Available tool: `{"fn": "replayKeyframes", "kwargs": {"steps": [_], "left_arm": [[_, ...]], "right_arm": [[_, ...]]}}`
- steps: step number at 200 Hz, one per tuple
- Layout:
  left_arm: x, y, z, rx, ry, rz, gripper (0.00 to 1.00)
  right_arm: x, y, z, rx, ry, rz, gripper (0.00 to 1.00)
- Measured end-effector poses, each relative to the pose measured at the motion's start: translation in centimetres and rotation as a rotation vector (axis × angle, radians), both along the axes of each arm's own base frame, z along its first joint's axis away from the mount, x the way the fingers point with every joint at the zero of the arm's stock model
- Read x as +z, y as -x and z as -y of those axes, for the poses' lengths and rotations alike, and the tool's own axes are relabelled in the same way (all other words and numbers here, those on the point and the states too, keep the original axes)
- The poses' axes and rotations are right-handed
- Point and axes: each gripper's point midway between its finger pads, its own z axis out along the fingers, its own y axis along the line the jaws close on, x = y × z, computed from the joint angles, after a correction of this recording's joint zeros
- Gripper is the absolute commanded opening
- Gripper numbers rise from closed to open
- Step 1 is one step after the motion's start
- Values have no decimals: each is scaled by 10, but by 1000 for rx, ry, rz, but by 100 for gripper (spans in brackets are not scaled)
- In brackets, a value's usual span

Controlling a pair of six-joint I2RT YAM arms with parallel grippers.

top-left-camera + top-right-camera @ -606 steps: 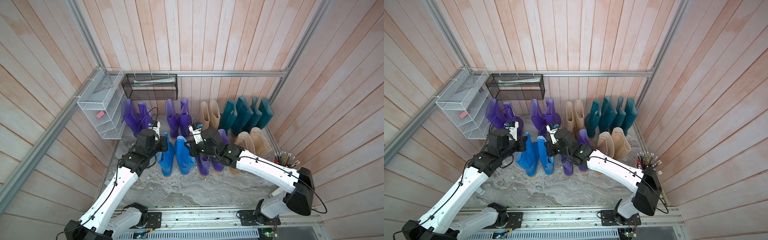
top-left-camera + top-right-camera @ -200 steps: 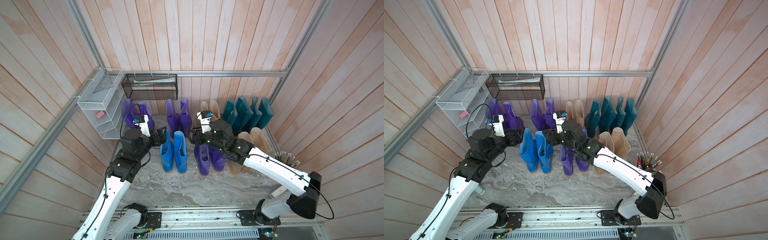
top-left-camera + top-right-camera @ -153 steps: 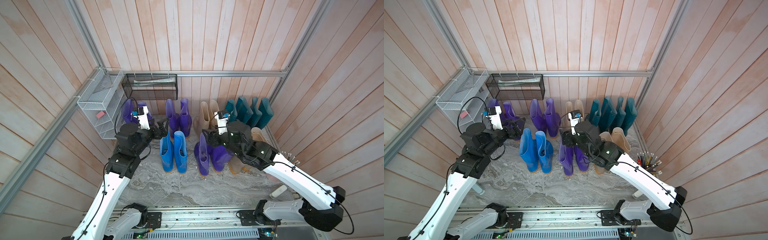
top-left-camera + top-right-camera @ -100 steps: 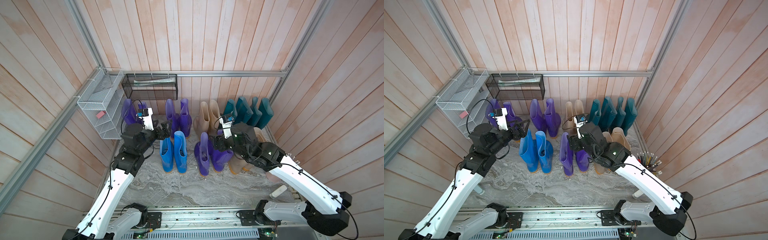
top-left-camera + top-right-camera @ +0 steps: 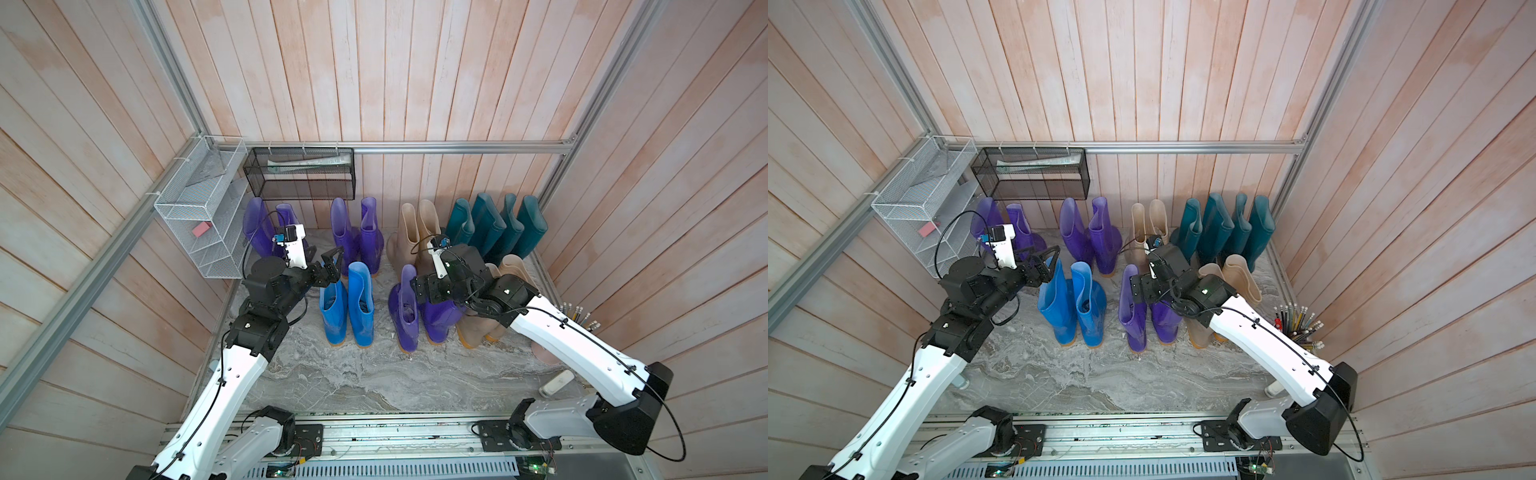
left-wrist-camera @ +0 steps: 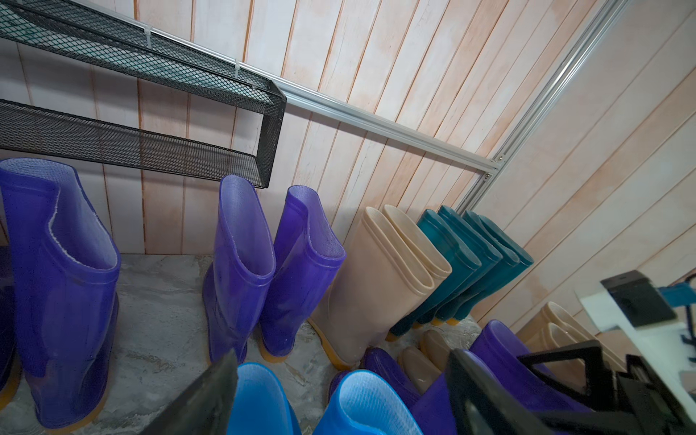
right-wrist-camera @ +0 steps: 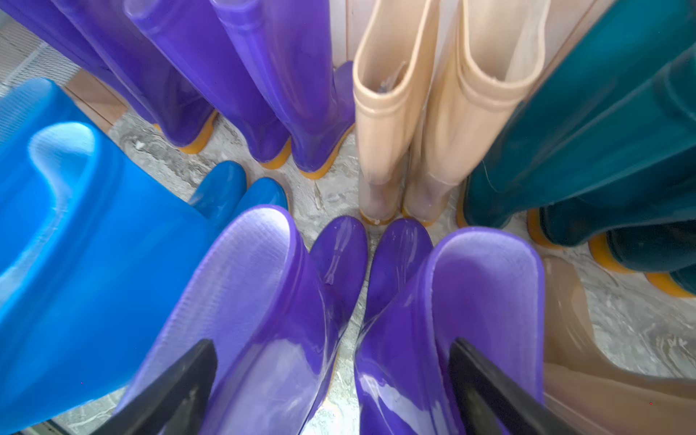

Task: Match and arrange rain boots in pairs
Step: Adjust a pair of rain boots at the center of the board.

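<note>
The rain boots stand upright in two rows in both top views. At the back are two purple pairs (image 5: 259, 226) (image 5: 357, 232), a beige pair (image 5: 417, 226) and several teal boots (image 5: 496, 226). In front are a blue pair (image 5: 347, 307), a purple pair (image 5: 405, 316) and a beige pair (image 5: 513, 270). My left gripper (image 5: 332, 259) hangs open just above the left blue boot (image 6: 260, 399), holding nothing. My right gripper (image 7: 335, 391) is open over the front purple pair (image 7: 263, 286), with one finger above each boot top.
A white wire rack (image 5: 199, 220) hangs on the left wall and a black mesh shelf (image 5: 299, 174) on the back wall above the purple boots. A pencil holder (image 5: 1298, 322) stands at the right wall. Bare marble floor (image 5: 374, 374) lies before the front row.
My right gripper has opened wider and drawn back to the right, above the front purple pair. My left gripper has opened near the blue boots, shifting slightly.
</note>
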Motion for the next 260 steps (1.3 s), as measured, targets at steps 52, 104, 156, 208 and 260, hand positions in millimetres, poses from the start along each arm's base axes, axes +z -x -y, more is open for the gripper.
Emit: {"fn": "replayKeyframes", "kwargs": {"steps": [52,104,156,208,260], "left_arm": [[-4,-1,-2,6,-7,-3,89],[-5,-3,-7,20,-9,-4,89],[-6,-3,-7,21,-9,-5,89],[-5,-3,-7,22,-8,-3,89],[-1,0,-8,21,-5,8,89]], "right_arm": [[-9,1,-7,17,-20,-36,0],[-9,-3,-48,111,-147,-100,0],[-5,-8,-68,109,-252,-144,0],[-5,-12,-79,92,-327,-167,0],[-6,-6,-83,150,-315,-168,21]]}}
